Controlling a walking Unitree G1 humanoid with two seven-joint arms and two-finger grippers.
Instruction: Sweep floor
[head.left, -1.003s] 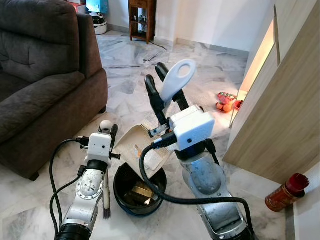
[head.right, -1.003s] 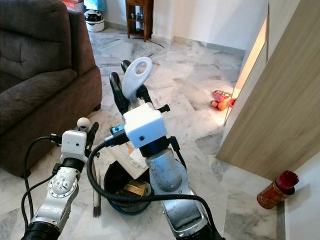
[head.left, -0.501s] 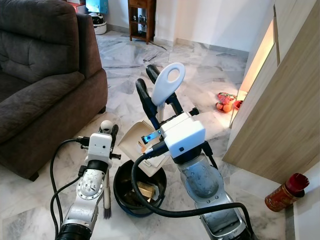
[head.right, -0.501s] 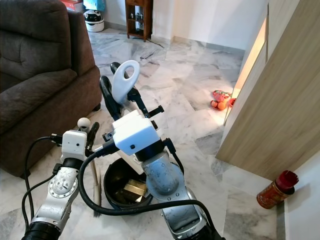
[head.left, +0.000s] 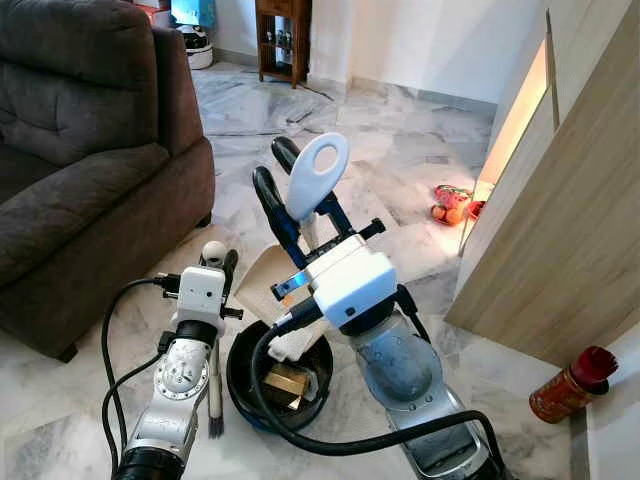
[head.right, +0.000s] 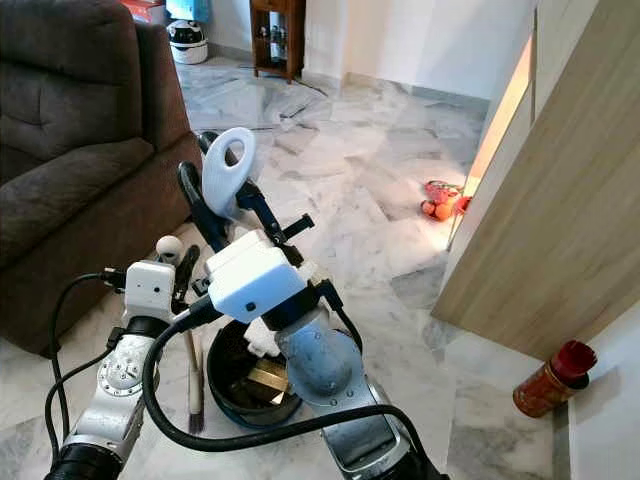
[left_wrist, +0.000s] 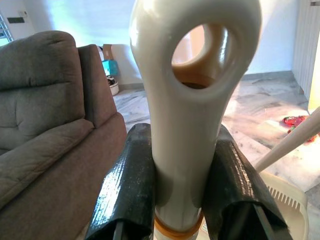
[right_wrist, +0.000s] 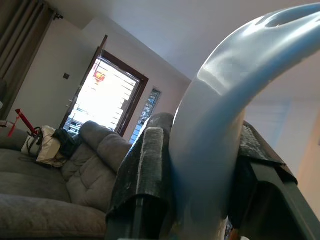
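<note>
My right gripper (head.left: 272, 165) is shut on the white looped handle (head.left: 317, 175) of a cream dustpan (head.left: 262, 285). The pan is tipped steeply, its lower lip over a black round bin (head.left: 250, 400) on the marble floor. White paper (head.left: 292, 343) and a yellowish piece (head.left: 285, 381) lie inside the bin. My left gripper (head.left: 216, 260) stays shut on the cream handle (left_wrist: 192, 125) of a small brush just left of the bin. The brush's dark bristles (head.left: 214, 426) point down at the floor.
A brown sofa (head.left: 80, 150) fills the left side. A wooden cabinet (head.left: 560, 210) stands on the right, with a red-lidded jar (head.left: 570, 385) at its foot. Small orange and red items (head.left: 452, 205) lie by the cabinet. A wooden shelf (head.left: 283, 40) stands far back.
My right arm has swung left, tilting the dustpan more steeply over the bin; the paper has slid from the pan towards the bin. The left arm has not moved.
</note>
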